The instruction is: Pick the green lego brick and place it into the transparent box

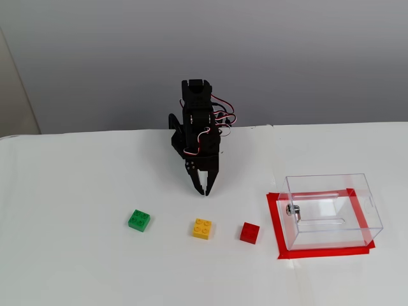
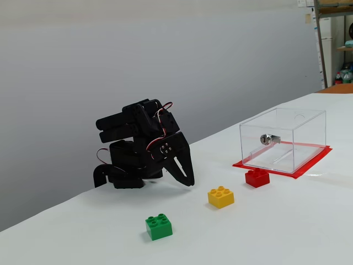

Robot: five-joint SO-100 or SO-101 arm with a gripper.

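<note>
The green lego brick (image 1: 139,220) lies on the white table, left of the yellow one; in the other fixed view it (image 2: 159,226) sits nearest the camera. The transparent box (image 1: 331,210) stands at the right on a red taped square, empty, with a small metal fitting on its left wall; it also shows in the other fixed view (image 2: 284,138). My black gripper (image 1: 203,189) is folded down near the arm's base, fingertips together and pointing at the table, holding nothing. It hangs behind the yellow brick, well apart from the green one. It also shows in the other fixed view (image 2: 191,181).
A yellow studded brick (image 1: 203,228) and a red brick (image 1: 250,233) lie in a row between the green brick and the box. The red tape (image 1: 274,217) frames the box. The arm's base (image 1: 194,127) stands at the table's back edge by a grey wall.
</note>
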